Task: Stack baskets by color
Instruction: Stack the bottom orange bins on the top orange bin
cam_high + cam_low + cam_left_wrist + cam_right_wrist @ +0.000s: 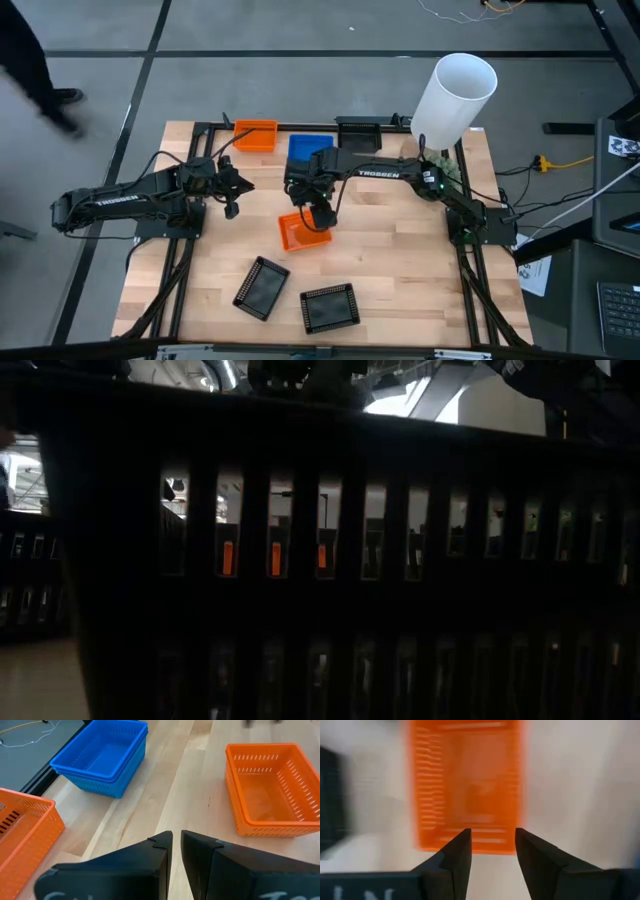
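**Baskets spread over a wooden surface, right gripper above an orange one**

Pale wooden planks form the surface (390,260), framed by dark rails and standing on a grey floor. Nearest the front edge in the high view lie two black baskets: one (262,287) turned at an angle, the other (330,308) just beside it toward the right. In the low view a dark slotted basket wall (400,610) fills almost the whole picture, with slivers of orange showing through its slots.

Farther in, near the middle of the surface, sits a lone orange basket (297,232), open side up. The right gripper (320,214) is over its far edge; in the right wrist view its fingers (457,857) stand apart with a clear gap between them, holding nothing, and the orange basket (467,790) lies just past their tips.

The left gripper (233,190) is to the left of centre, above bare wood. In the left wrist view its fingers (162,855) are nearly together, only a narrow slit between them, with nothing gripped.

Toward the back of the surface stands another orange basket (255,135), and beside it a blue stack (308,148), which the left wrist view shows as one blue basket nested in another (102,757). A further black basket (358,133) sits next along the back edge. At the far right corner stands a tall white cylinder (455,95).
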